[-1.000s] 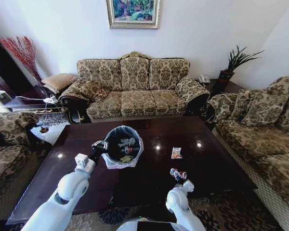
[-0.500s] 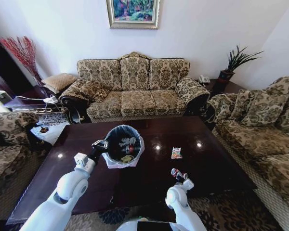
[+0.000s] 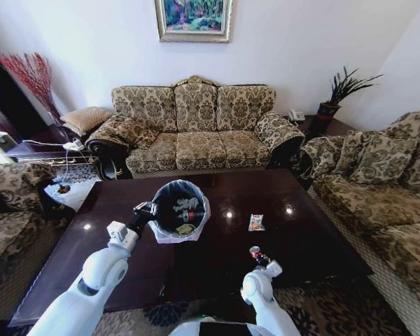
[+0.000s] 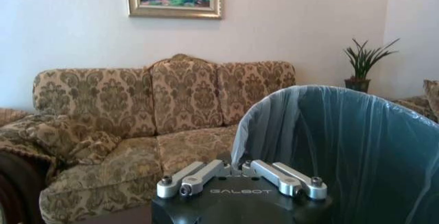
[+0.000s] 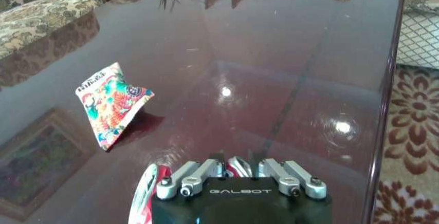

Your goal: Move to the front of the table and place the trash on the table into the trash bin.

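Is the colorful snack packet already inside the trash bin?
No, the snack packet lies on the bare table, apart from the trash bin.

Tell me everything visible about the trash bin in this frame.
The bin is small, round and black, lined with a translucent whitish bag folded over its rim. It sits at the table's middle left, tilted so its mouth faces the head camera. Inside lie a dark bottle with red print and a yellowish scrap. The left hand is at its rim on the left side and seems to grip it.
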`<state>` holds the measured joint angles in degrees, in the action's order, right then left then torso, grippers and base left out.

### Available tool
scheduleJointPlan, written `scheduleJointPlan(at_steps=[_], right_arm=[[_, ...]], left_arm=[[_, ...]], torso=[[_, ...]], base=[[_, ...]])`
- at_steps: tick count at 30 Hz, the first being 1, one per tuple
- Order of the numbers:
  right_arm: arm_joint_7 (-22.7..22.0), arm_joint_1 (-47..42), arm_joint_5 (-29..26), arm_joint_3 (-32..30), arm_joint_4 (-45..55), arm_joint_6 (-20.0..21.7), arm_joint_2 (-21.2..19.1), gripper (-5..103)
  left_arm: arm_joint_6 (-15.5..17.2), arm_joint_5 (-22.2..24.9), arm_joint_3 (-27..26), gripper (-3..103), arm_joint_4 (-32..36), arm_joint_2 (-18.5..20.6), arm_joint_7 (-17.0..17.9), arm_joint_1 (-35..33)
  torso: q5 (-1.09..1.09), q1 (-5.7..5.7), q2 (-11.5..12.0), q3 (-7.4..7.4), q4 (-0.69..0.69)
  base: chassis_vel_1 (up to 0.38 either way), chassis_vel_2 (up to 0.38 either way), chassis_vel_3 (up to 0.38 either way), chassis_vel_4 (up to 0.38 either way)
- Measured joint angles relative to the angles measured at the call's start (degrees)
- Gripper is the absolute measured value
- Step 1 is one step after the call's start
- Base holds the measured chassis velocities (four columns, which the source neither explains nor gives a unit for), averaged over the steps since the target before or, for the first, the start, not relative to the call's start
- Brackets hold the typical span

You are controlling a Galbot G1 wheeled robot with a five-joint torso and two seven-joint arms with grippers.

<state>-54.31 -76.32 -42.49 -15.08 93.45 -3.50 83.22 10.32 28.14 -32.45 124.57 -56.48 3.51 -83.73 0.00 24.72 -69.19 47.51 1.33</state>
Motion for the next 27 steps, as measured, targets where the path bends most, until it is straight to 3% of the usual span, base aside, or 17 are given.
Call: scheduleJointPlan(at_steps=[11,15,17,19,20,22,23,25,27], right_arm=[[1.39,-1.03,1.4,-0.4,1.36,-0.07,-0.68,17],[4.44,-1.58,7.09,-1.85,5.49,0.29,-1.55,17],[8.67,-1.55,12.01,-3.84,11.68,2.71,-2.65,17],[10.66,-1.47,12.83,-4.66,14.12,4.03,-3.0,17],[15.53,-0.75,13.41,-6.57,20.06,7.76,-4.04,17],[16.88,-0.29,13.24,-6.92,21.91,8.92,-4.75,17],[20.32,1.6,11.63,-7.01,26.76,11.36,-8.4,17],[21.46,2.47,11.04,-6.87,28.23,11.98,-9.81,17],[26.08,7.23,7.38,-5.66,33.88,14.36,-16.3,17]], left_arm=[[-0.08,0.03,-0.01,2,0.44,-0.08,-0.02,0.06],[-0.09,0.15,-0.12,2,0.8,0.02,-0.02,-0.03],[-0.09,0.16,-0.08,2,0.81,0.06,0.0,-0.02],[-0.09,0.16,-0.01,2,0.81,0.06,0.01,0.02],[-0.09,0.17,0.26,2,0.79,0.13,0.04,0.16],[-0.09,0.19,0.34,2,0.76,0.18,0.05,0.21],[-0.09,0.31,0.51,2,0.49,0.6,0.09,0.49],[-0.08,0.38,0.59,2,0.38,0.83,0.16,0.62],[0.15,0.84,1.19,2,-0.19,1.93,0.24,1.27]], torso=[[0.03,0.01,0.0,0.01,-0.02],[0.02,0.0,0.0,0.01,0.0],[-0.01,0.0,0.0,0.01,0.0],[0.0,0.0,0.0,0.01,0.0],[0.0,0.0,0.0,0.01,-0.01],[-0.01,0.0,0.0,0.0,-0.01],[0.0,0.0,0.0,0.01,-0.01],[0.01,0.0,0.0,0.0,-0.01],[0.0,0.0,0.0,0.01,0.01]], base=[[0.0,0.0,0.0,0.0],[0.0,0.0,0.0,0.0],[0.0,0.0,0.0,0.0],[0.0,0.0,0.0,0.0],[0.0,0.0,0.0,0.0],[0.0,0.0,0.0,0.0],[0.0,0.0,0.0,0.0],[0.0,0.0,0.0,0.0],[0.0,0.0,0.0,0.0]])
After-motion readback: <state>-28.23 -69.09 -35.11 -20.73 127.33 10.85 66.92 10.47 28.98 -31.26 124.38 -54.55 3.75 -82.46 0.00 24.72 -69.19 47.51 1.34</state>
